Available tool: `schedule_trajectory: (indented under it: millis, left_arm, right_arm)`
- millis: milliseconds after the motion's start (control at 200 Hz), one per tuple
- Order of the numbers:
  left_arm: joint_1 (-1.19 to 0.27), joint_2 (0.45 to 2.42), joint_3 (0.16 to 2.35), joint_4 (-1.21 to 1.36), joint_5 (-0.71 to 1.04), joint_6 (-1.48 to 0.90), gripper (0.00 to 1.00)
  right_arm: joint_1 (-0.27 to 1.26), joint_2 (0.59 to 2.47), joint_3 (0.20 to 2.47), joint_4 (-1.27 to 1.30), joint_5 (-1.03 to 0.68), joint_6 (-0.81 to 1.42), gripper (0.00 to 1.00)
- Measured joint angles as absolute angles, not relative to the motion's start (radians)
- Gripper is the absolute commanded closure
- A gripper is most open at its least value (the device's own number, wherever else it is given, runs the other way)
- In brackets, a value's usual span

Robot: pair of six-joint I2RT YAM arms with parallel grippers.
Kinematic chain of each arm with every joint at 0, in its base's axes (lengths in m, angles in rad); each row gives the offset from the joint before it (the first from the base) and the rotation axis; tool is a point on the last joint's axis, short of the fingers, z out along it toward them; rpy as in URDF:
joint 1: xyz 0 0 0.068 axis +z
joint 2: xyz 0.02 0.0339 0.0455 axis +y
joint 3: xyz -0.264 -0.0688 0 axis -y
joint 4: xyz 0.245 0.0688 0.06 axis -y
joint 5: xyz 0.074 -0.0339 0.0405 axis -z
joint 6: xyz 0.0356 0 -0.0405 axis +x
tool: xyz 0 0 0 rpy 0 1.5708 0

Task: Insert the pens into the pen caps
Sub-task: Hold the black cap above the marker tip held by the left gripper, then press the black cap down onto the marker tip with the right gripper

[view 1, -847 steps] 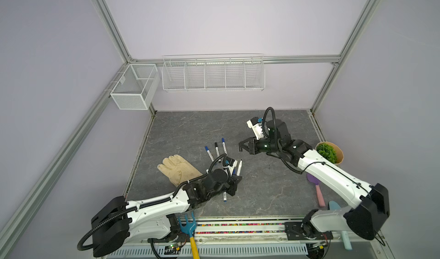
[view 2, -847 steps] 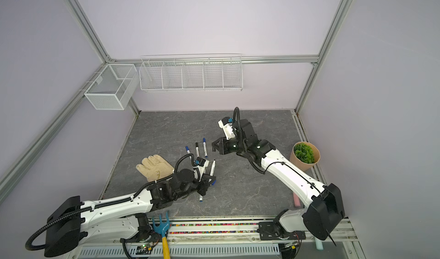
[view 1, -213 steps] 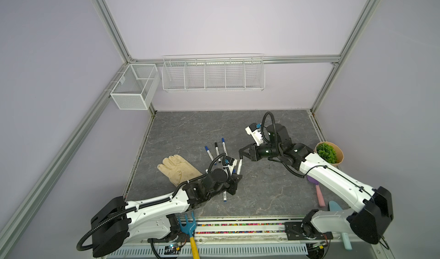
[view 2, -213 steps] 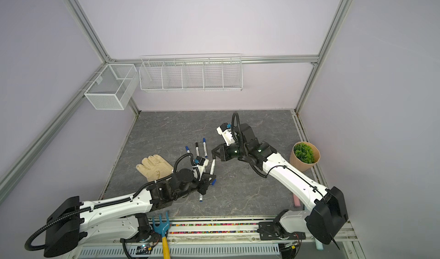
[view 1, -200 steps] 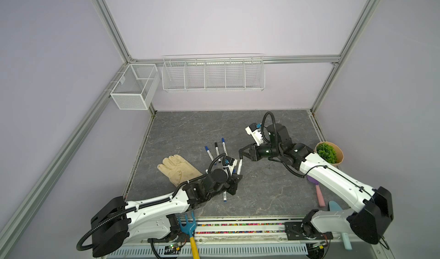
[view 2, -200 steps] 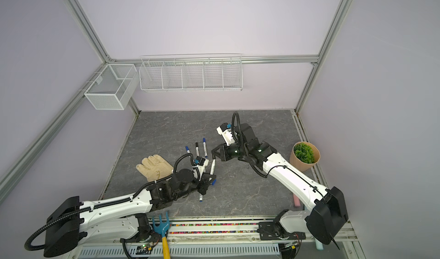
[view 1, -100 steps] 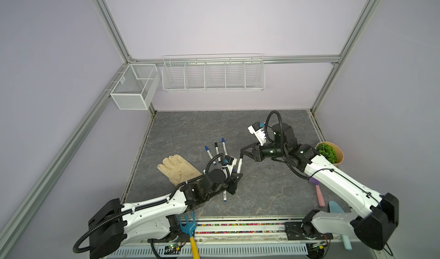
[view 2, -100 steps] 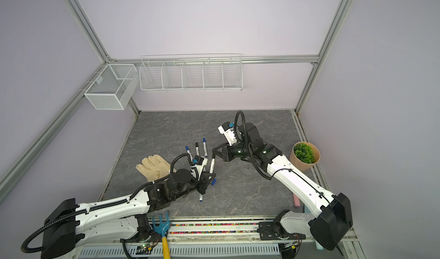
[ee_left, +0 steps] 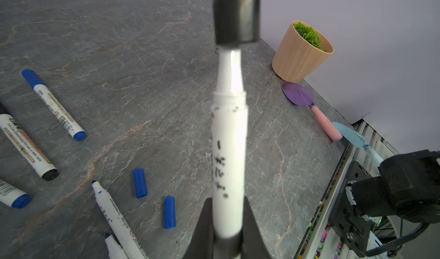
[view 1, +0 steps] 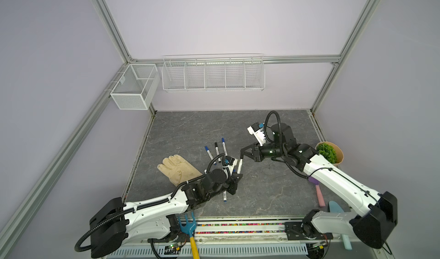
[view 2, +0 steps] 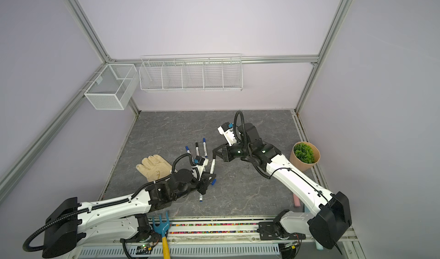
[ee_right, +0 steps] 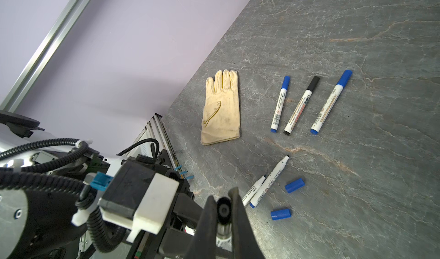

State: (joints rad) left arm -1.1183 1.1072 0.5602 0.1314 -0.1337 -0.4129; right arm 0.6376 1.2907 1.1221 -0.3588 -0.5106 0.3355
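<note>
Over the last few seconds I have eased the right gripper [view 1: 242, 153] down toward the left gripper [ee_left: 228, 232]. Both are clamped tight: the right on a black cap [ee_left: 235, 14], the left on the barrel of a pen [ee_left: 229, 150] raised off the table [ee_left: 142, 67]. The cap now meets the pen tip, so I judge insertion begun, not seated.

The left wrist view shows the bare white neck. The right wrist view shows only the cap's end, plus three capped pens [ee_right: 301, 105], two bare pens [ee_right: 269, 181] and two blue caps [ee_right: 294, 185] lying on the table.
</note>
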Motion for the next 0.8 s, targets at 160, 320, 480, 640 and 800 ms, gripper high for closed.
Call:
schedule_trajectory:
  millis: [160,320,480,640,800]
  left_arm:
    - [-1.114,1.108,0.569,0.130,-0.132,-0.413,1.00]
    - [-1.115,1.108,0.569,0.130,-0.132,-0.414,1.00]
    - [-1.115,1.108,0.569,0.130,-0.133,-0.413,1.00]
    - [-1.117,1.108,0.569,0.133,-0.133,-0.406,1.00]
    - [-1.122,1.108,0.570,0.124,-0.134,-0.383,1.00]
  right_arm:
    - [0.640,1.296,1.122,-0.366,-0.509,0.335,0.92]
    - [0.640,1.296,1.122,-0.365,-0.514,0.335,0.92]
    - [0.637,1.296,1.122,-0.364,-0.540,0.332,0.92]
    - [0.625,1.296,1.123,-0.382,-0.582,0.305,0.92]
    - [0.619,1.307,1.138,-0.441,-0.619,0.268,0.91]
